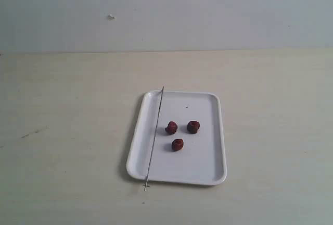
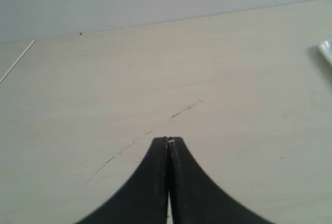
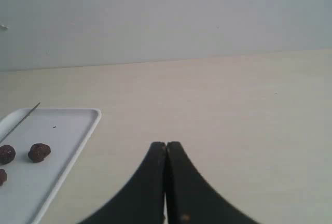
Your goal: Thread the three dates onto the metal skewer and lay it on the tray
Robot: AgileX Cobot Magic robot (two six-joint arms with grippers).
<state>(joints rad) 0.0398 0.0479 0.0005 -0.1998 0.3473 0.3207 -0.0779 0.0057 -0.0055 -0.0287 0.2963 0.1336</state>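
Note:
The white tray (image 1: 208, 169) lies on the table right of centre. Three dark red dates rest loose on it: one (image 1: 171, 127) at the left, one (image 1: 193, 126) beside it, one (image 1: 177, 145) nearer the front. The thin metal skewer (image 1: 154, 135) lies along the tray's left side, its ends sticking past the rim. Neither gripper shows in the exterior view. My left gripper (image 2: 168, 141) is shut and empty over bare table, with a tray corner (image 2: 326, 49) at the frame edge. My right gripper (image 3: 166, 144) is shut and empty beside the tray (image 3: 72, 130), where the skewer tip (image 3: 23, 117) and dates (image 3: 39, 152) show.
The pale wooden table (image 1: 62, 131) stretches around the tray up to a plain grey wall (image 1: 208, 11). A thin dark scratch (image 2: 184, 109) marks the tabletop ahead of the left gripper. A pale line (image 2: 16, 60) crosses the table's far corner in the left wrist view.

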